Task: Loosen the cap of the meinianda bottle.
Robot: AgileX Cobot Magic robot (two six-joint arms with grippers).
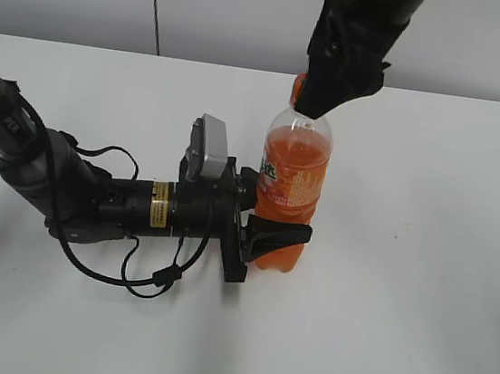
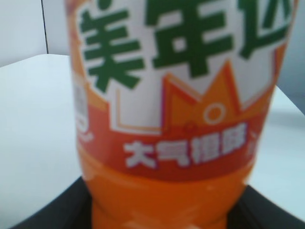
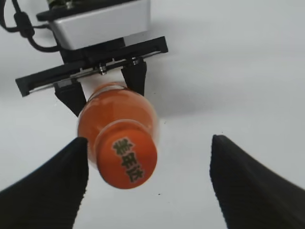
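Meinianda bottle (image 1: 292, 188) upright on the white tabletop (image 1: 423, 263), near the middle of the exterior view, nearly full of orange drink. Left tool (image 1: 273, 237) lying low along the tabletop, clamped around the waisted lower body, one black finger (image 1: 277, 234) wrapping the front just under the label; in the left wrist view the label fills the frame, black pads just visible at the bottom corners. Right tool (image 3: 147, 181) above, spread wide: in the right wrist view one finger (image 3: 47, 191) just beside the cap (image 3: 126, 161), touching or nearly so, the other well apart to the right. Not yet gripping anything. In the exterior view the cap mostly hidden behind the right arm, only an orange sliver showing.

Judged handling: heavy for its size and bottom-steady while full, walls thin and springy, smooth plastic likely slippery, so the narrow waist makes a sensible anchor. Cap small, stiff, ribbed on its side; best taken across the ribs, centred, squeezed firmly before twisting. Off-centre closing could tip the neck sideways.
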